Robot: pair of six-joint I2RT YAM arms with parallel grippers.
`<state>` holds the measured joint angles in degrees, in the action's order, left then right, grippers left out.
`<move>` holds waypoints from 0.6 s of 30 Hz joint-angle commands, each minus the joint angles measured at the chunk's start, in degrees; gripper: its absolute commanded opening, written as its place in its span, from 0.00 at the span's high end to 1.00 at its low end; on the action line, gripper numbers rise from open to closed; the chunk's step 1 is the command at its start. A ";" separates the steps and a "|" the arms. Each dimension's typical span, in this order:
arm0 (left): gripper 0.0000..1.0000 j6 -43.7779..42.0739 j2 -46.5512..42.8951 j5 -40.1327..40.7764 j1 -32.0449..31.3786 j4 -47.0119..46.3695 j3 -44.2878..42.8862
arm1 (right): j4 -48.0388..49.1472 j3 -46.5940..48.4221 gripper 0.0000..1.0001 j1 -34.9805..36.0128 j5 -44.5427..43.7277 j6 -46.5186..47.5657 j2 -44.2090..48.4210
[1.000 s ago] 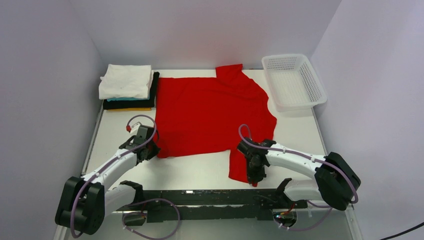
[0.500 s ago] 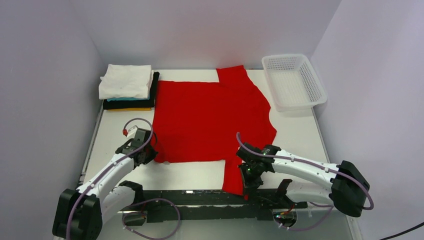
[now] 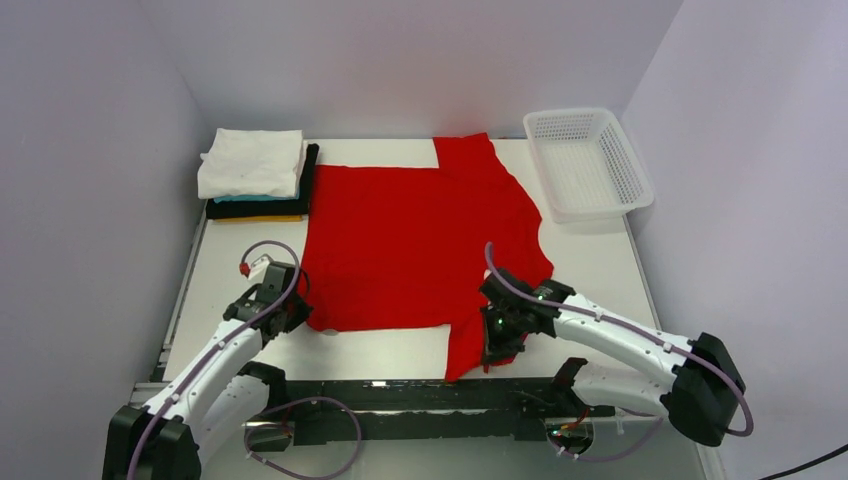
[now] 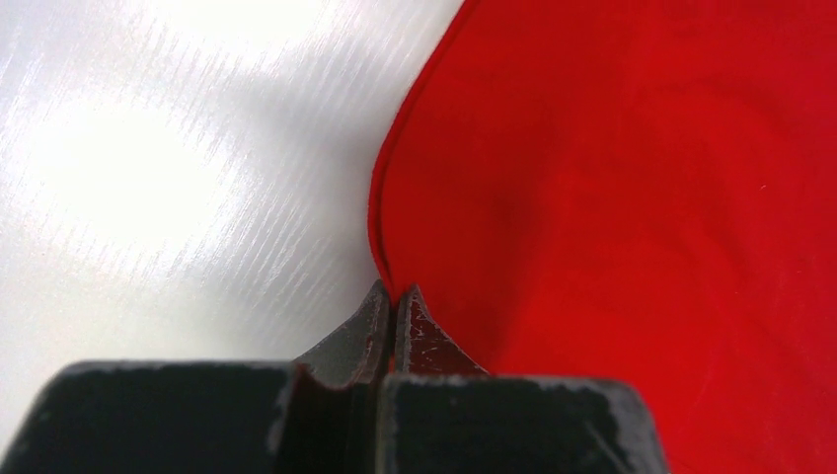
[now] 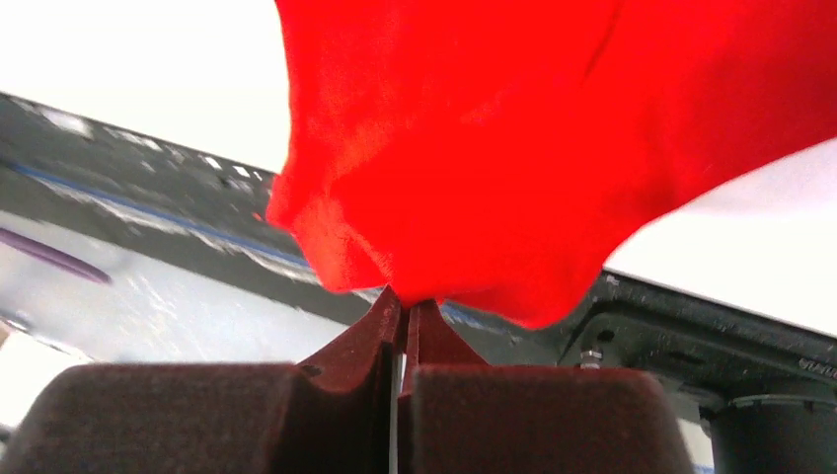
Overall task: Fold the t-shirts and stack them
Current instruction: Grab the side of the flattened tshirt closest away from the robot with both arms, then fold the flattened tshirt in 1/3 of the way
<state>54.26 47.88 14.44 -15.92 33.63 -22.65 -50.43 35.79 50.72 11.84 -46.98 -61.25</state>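
Bright red cloth t-shirt (image 3: 420,235) is lying spread, unfolded, mid-table, left gripper (image 4: 394,298) & right gripper (image 5: 403,312) both clamping shut on its near edge, w/ folded-shirt stack (image 3: 255,172) sitting done at far left.

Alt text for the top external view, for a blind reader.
A bright red short-sleeved cloth t-shirt lies spread on a white table; the left arm's fingers pinch its near left corner, the right arm's fingers its near sleeve. A stack of folded shirts sits far left, a white plastic mesh basket far right.
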 commanded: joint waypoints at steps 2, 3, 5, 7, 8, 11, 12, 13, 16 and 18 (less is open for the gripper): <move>1.00 -0.16 2.10 1.36 0.94 -3.43 -5.38 | 6.14 7.04 1.00 -8.28 -6.16 4.12 1.44; 1.00 -0.16 2.70 1.47 1.28 -3.74 -6.06 | 6.78 8.52 1.00 -9.28 -7.59 4.97 1.46; 1.00 0.86 3.62 2.06 1.99 -4.04 -7.35 | 7.69 11.60 1.00 -10.88 -9.63 6.76 1.15; 1.00 0.67 3.94 2.07 2.79 -4.68 -8.76 | 7.10 14.11 1.00 -12.45 -9.83 8.64 -0.15; 1.00 0.85 4.17 2.42 3.03 -5.48 -9.19 | 6.82 15.17 1.00 -13.26 -11.45 8.93 -0.92; 1.00 1.07 5.07 2.66 3.73 -6.84 -10.35 | 7.70 16.99 1.00 -15.55 -15.21 9.30 -1.73; 1.00 1.11 5.49 2.72 3.97 -7.24 -10.65 | 8.23 17.40 1.00 -16.29 -15.56 9.80 -1.95; 1.00 0.89 5.92 2.39 4.21 -7.82 -10.78 | 8.84 17.87 1.00 -17.08 -15.53 10.25 -2.25; 1.00 0.27 8.15 0.24 5.03 -10.24 -11.45 | 10.85 19.33 1.00 -18.96 -17.39 11.43 -3.17; 1.00 0.38 10.03 -0.74 5.32 -10.91 -12.34 | 12.47 20.02 1.00 -19.56 -19.24 11.79 -3.80</move>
<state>54.48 55.33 15.09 -11.46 26.79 -31.90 -42.65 52.31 32.40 -2.48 -37.50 -64.31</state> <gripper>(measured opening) 0.020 0.022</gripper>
